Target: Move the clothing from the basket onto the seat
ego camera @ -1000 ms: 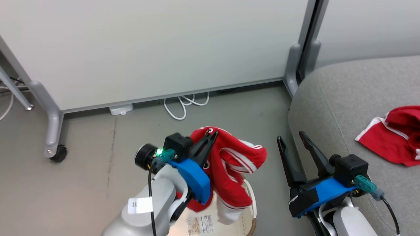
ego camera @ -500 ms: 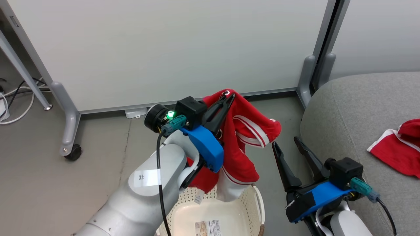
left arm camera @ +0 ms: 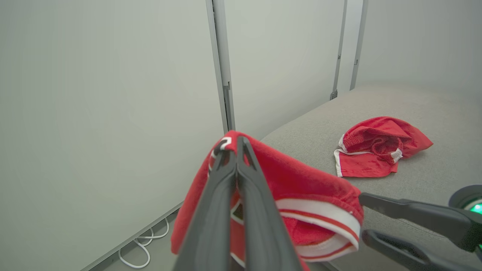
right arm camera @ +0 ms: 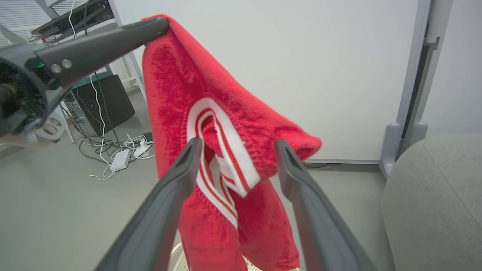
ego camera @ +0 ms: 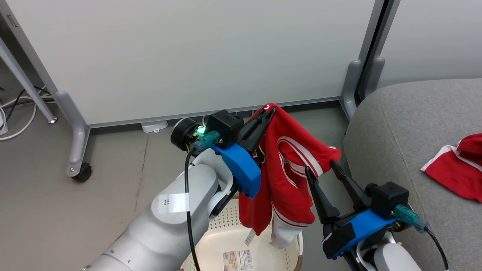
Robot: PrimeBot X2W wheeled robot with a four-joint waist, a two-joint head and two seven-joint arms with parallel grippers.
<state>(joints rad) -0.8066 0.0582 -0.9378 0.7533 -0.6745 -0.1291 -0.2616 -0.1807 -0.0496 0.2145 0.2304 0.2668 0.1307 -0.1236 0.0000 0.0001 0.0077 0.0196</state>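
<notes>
My left gripper (ego camera: pixel 270 110) is shut on the top of a red garment with white trim (ego camera: pixel 292 177), which hangs down over the cream basket (ego camera: pixel 228 222). In the left wrist view the left gripper (left arm camera: pixel 236 141) pinches the fabric (left arm camera: pixel 301 180). My right gripper (ego camera: pixel 320 167) is open just right of the garment, its fingers on either side of the striped white band. The right wrist view shows the right gripper (right arm camera: pixel 238 142) around that band (right arm camera: pixel 226 150). Another red garment (ego camera: pixel 455 173) lies on the grey seat (ego camera: pixel 406 124).
A white partition (ego camera: pixel 188 56) on grey legs stands behind, with a castor (ego camera: pixel 81 173) at the left and a post (ego camera: pixel 354 86) beside the seat. Cables (ego camera: pixel 15 103) and a white box (ego camera: pixel 152 126) lie on the floor.
The left gripper has lifted the garment a little higher over the basket and moved it slightly right towards the seat. Its hem now reaches the right gripper's open fingers. The camera has also shifted.
</notes>
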